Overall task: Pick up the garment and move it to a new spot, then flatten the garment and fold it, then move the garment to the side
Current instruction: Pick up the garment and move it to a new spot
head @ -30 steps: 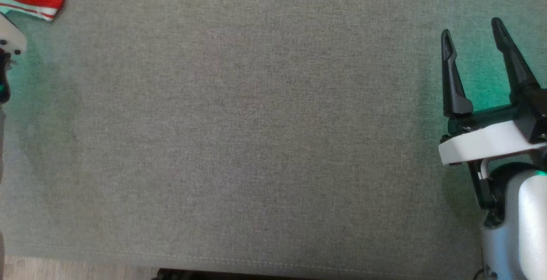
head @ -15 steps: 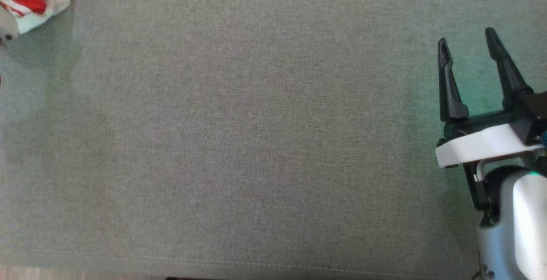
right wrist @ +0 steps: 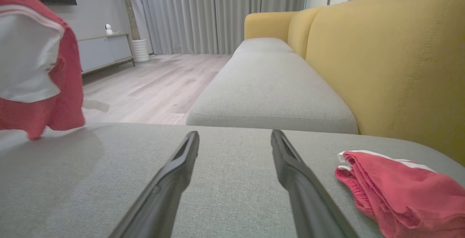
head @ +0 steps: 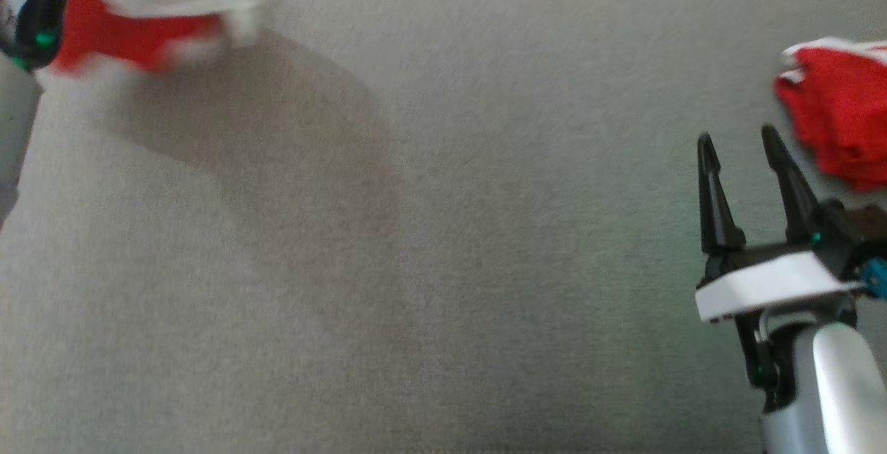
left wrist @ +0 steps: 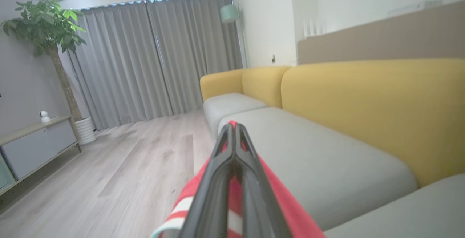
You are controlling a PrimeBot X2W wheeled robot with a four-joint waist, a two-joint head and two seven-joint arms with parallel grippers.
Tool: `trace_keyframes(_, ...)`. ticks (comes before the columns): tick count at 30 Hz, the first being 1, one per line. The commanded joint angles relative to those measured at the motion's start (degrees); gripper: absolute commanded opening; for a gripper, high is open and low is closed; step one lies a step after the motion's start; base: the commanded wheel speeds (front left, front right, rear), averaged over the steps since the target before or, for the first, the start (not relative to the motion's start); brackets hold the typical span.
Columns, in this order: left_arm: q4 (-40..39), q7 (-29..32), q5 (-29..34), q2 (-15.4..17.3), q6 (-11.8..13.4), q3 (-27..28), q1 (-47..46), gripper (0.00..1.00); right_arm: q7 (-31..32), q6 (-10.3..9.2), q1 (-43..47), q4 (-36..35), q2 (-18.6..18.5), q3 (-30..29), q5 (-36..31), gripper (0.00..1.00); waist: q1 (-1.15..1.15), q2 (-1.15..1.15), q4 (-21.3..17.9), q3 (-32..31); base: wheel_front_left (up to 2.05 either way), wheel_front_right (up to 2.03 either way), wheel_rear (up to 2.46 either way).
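Two red cloths are showing over the grey seat cushion point(head: 443, 246). The garment point(head: 138, 31), red with white panels and striped trim, is hanging at about ten o'clock in the head view and casting a broad shadow on the cushion beneath it. The left gripper point(left wrist: 234, 129) is pinching it, its two dark fingers pressed together with red fabric bunched between and below them. From the right wrist view the garment is dangling at nine o'clock, and whether its lowest corner is touching the cushion cannot be told. The right gripper point(head: 736, 135) is waiting at four o'clock in the head view, its fingers spread wide apart with nothing between them, low over the cushion. The second red cloth point(head: 842, 121) is lying folded on the seat at two o'clock, just beyond the right fingertips and beside the yellow backrest point(right wrist: 381, 67). Past the sofa's far end, the wooden floor point(left wrist: 127, 165) is running toward grey curtains point(left wrist: 156, 56), with a potted plant point(left wrist: 47, 27) and a low cabinet point(left wrist: 36, 140) standing at ten o'clock in the left wrist view.
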Motion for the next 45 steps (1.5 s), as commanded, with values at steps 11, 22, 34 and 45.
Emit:
trace_keyframes(11,-11.5,6.5,-6.9,1.1,2.0,0.3,3.3,0.00,-2.9,0.37,1.7,-0.3,0.0,-0.4,3.3,1.00,0.02,0.00,-6.7,-2.6,0.00,0.00,0.00)
trace_keyframes(22,1.2,3.3,-5.7,1.4,4.3,-4.5,18.9,0.00,-4.8,0.37,-1.6,0.9,0.0,1.5,4.4,1.00,0.02,0.00,-10.7,4.3,0.00,0.00,0.00)
trace_keyframes(34,10.2,-7.2,-6.0,-1.5,4.2,-3.1,20.1,1.00,-5.6,0.37,-1.2,3.3,0.0,0.6,3.7,1.00,0.02,0.00,-8.8,-0.3,0.00,0.00,0.00)
trace_keyframes(45,2.9,-12.2,-7.7,-2.1,6.7,-1.5,29.2,1.00,-4.7,0.37,3.6,4.2,0.0,-0.1,4.1,1.00,0.02,0.00,-4.1,-8.9,0.00,0.00,0.00)
